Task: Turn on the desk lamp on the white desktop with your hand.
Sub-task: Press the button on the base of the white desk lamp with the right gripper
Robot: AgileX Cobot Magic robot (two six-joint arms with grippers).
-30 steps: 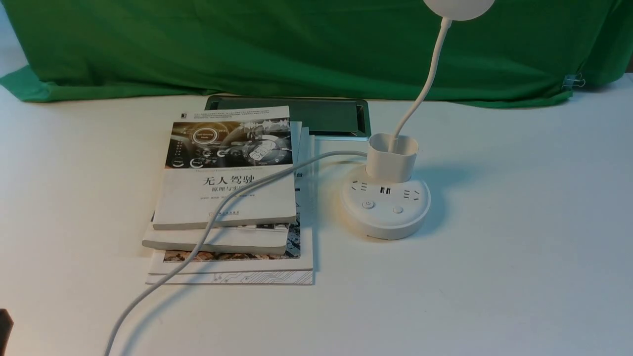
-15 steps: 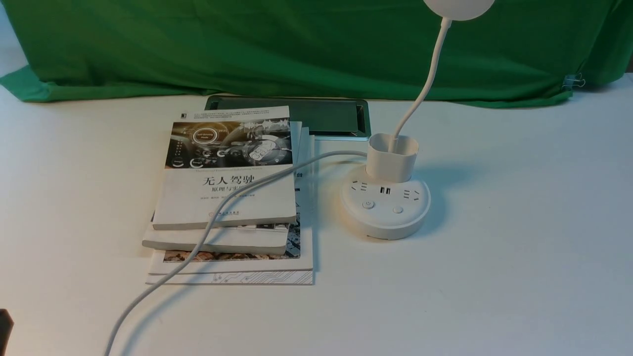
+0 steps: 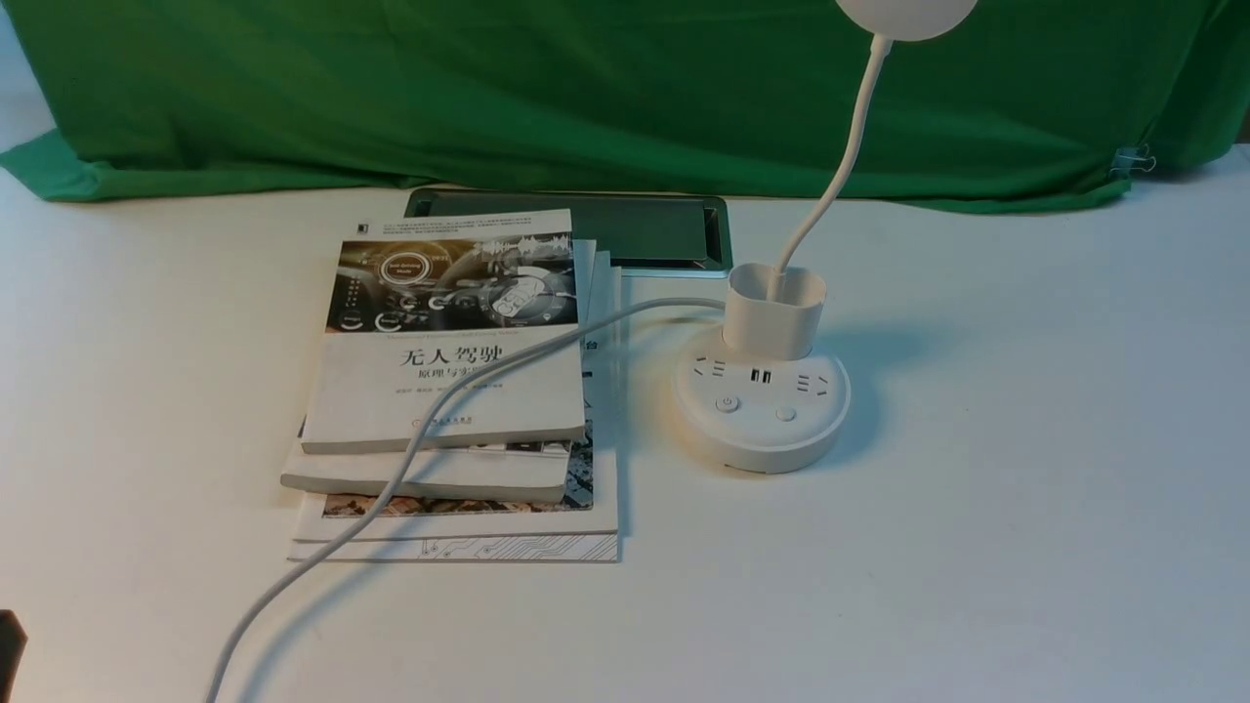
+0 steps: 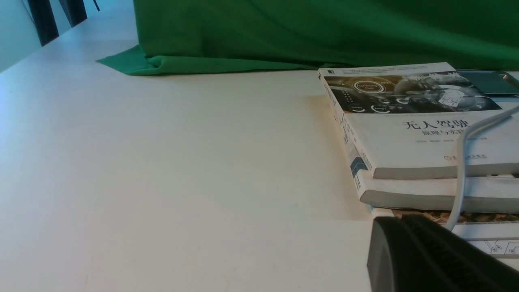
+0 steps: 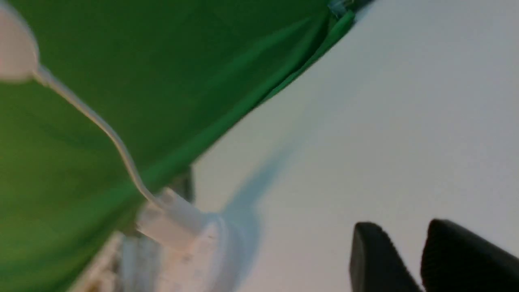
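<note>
Nearest, well to the near left of the desk lamp, a sliver of the left end effector is held well above the white counter. Only one black finger shows, but it is clenched on nothing. The right end effector, outside the front view, hovers over bare counter apart from the lamp, its two black fingers slightly parted and grasping nothing.

A white cord runs from the lamp's round base left and nearward across a stack of books lying just left of the lamp. The lamp stands upright on the counter, touched by neither arm. Its two buttons face near, and the cup holder and thin neck rise behind them.

Just behind and left of the lamp lies a dark framed panel. Beyond it hangs a green cloth.
</note>
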